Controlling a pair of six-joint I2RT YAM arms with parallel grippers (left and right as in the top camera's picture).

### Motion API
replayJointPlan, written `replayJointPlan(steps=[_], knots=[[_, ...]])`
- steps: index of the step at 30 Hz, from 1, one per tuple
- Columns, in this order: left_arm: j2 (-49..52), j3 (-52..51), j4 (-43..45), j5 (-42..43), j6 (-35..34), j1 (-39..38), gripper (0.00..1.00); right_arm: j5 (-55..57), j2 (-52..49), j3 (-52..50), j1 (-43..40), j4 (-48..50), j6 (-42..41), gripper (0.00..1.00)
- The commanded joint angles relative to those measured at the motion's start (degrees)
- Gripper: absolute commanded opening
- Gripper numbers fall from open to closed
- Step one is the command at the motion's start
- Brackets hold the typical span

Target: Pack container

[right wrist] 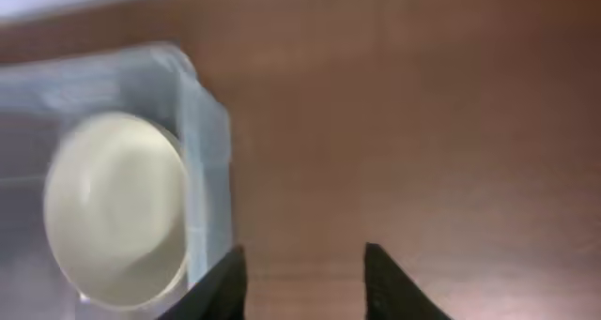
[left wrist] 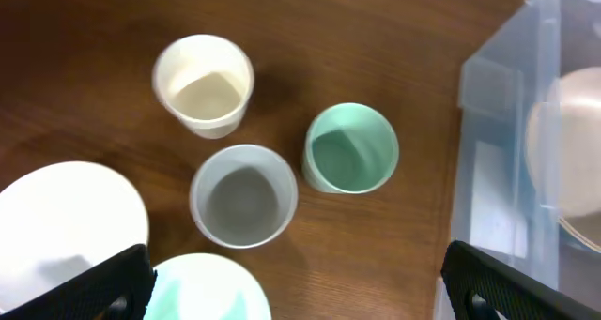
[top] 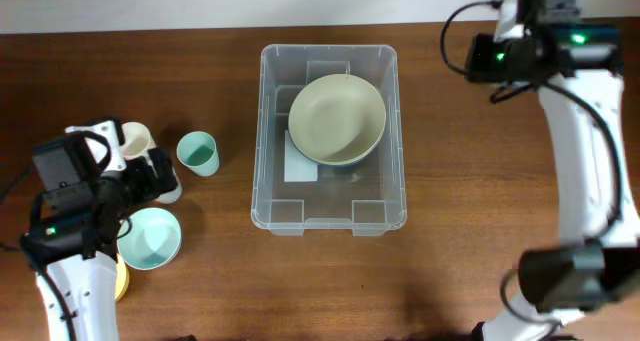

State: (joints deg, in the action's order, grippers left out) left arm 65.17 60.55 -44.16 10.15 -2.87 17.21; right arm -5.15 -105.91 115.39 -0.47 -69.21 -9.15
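The clear plastic container (top: 268, 141) stands in the middle of the table with a pale cream-green bowl (top: 337, 119) lying inside it at the far end. In the right wrist view the same bowl (right wrist: 113, 207) shows through the container wall (right wrist: 202, 142). My right gripper (right wrist: 302, 264) hangs open over bare table just right of the container, with nothing between its fingers. My left gripper (left wrist: 300, 292) is wide open above the cups at the left and holds nothing. The container's corner (left wrist: 507, 123) lies to its right.
Left of the container stand a mint cup (left wrist: 350, 148), a grey cup (left wrist: 244, 196) and a cream cup (left wrist: 204, 83). A white dish (left wrist: 66, 217) and a mint bowl (left wrist: 202, 287) lie nearer the left arm. A yellow piece (top: 121, 281) peeks out below the mint bowl (top: 150, 238).
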Motion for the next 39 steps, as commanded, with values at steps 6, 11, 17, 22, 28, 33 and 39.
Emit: replayJointPlan(steps=[6, 11, 17, 22, 28, 33, 39], knots=[[0.13, 1.05, 0.83, 1.01, -0.11, -2.86, 1.00, -9.68, -12.44, -3.65, 2.05, -0.74, 2.99, 0.26], [0.13, 1.05, 0.83, 1.01, -0.11, -2.86, 1.00, -11.17, -16.44, -3.65, 3.98, -0.79, 5.66, 0.26], [0.13, 1.05, 0.87, 0.98, -0.09, -2.86, 1.00, -15.17, -18.12, -3.65, 6.60, 1.38, 8.72, 0.26], [0.13, 1.05, 0.87, 0.98, -0.09, -2.86, 1.00, -19.08, -18.12, -3.65, 6.82, 2.58, 9.38, 0.27], [0.13, 1.05, 0.85, 0.98, -0.11, -2.86, 1.00, -9.51, -17.88, -3.56, 5.84, 1.86, 7.50, 0.27], [0.13, 1.05, 1.46, 1.01, -0.11, -2.82, 1.00, 0.57, -12.96, -2.56, 2.21, 2.64, 5.27, 0.51], [0.13, 1.05, 1.66, 1.03, -0.11, -2.86, 1.00, -4.74, -10.03, -2.56, -3.52, 3.76, 8.70, 0.99]])
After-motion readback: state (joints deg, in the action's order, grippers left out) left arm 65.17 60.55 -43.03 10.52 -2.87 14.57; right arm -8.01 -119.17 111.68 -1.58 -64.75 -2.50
